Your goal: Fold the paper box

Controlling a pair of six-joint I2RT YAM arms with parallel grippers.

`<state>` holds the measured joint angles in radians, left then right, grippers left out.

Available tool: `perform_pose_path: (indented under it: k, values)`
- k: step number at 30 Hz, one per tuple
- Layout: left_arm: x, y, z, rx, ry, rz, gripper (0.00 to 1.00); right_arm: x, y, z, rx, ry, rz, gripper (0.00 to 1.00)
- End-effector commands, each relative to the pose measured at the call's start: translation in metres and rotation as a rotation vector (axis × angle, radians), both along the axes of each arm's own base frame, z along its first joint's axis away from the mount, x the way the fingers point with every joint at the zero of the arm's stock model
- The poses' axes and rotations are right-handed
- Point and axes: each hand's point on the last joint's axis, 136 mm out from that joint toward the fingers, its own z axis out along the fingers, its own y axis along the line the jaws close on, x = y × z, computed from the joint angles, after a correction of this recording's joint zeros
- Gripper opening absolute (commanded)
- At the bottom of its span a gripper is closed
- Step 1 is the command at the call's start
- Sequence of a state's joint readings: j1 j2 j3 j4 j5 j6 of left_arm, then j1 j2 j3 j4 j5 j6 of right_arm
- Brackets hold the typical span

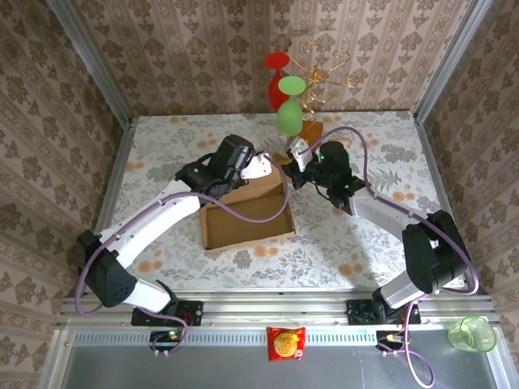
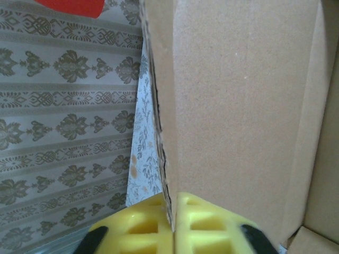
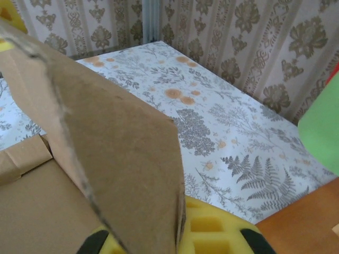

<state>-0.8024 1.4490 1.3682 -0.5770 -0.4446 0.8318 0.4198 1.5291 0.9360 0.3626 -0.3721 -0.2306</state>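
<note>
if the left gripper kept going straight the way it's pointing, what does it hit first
The paper box: the left gripper is shut on a flap edge that runs straight ahead between its fingers. Past it come the table and patterned wall, depth unclear.

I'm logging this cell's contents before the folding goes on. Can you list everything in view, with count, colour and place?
paper box: one, tan-brown cardboard, mid-table, far wall raised.
red glass: one, red, far edge of the table.
green glass: one, green, just in front of the red one.
wire stand: one, gold wire on an orange-brown square base, far edge.
snack packet: one, red, on the front rail between the arm bases.
plastic cup: one, clear green, near right corner off the table.
table: one, grey-and-orange floral top.
left gripper: yellow pads, shut on the box's raised wall.
right gripper: yellow pads, shut on a box flap.
</note>
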Motion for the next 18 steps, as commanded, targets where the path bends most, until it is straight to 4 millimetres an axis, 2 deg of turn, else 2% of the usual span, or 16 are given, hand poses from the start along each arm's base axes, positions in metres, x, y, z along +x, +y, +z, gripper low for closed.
perform_pose_path:
  k: [1, 4, 7, 9, 12, 14, 18]
  values:
    - [-0.004, -0.009, 0.031, -0.192, -0.016, 0.053, 0.44, 0.001, -0.011, -0.002, -0.004, -0.028, -0.047, 0.00]
    - [-0.016, 0.007, 0.054, -0.444, 0.035, 0.140, 0.57, -0.003, -0.018, -0.007, -0.011, -0.046, -0.055, 0.00]
    - [-0.029, 0.039, 0.062, -0.699, 0.124, 0.241, 0.67, -0.005, -0.027, -0.011, -0.015, -0.041, -0.065, 0.00]
    - [-0.036, 0.065, 0.053, -0.778, 0.158, 0.328, 0.68, -0.006, -0.032, -0.011, -0.013, -0.038, -0.072, 0.00]
    - [-0.042, 0.106, 0.028, -0.827, 0.182, 0.466, 0.69, -0.008, -0.039, -0.009, -0.019, -0.044, -0.089, 0.00]
    - [-0.043, 0.130, 0.015, -0.899, 0.185, 0.530, 0.73, -0.008, -0.044, -0.010, -0.011, -0.043, -0.096, 0.00]
    - [-0.034, 0.155, -0.009, -1.029, 0.213, 0.602, 0.78, -0.006, -0.050, -0.018, -0.007, -0.023, -0.107, 0.00]
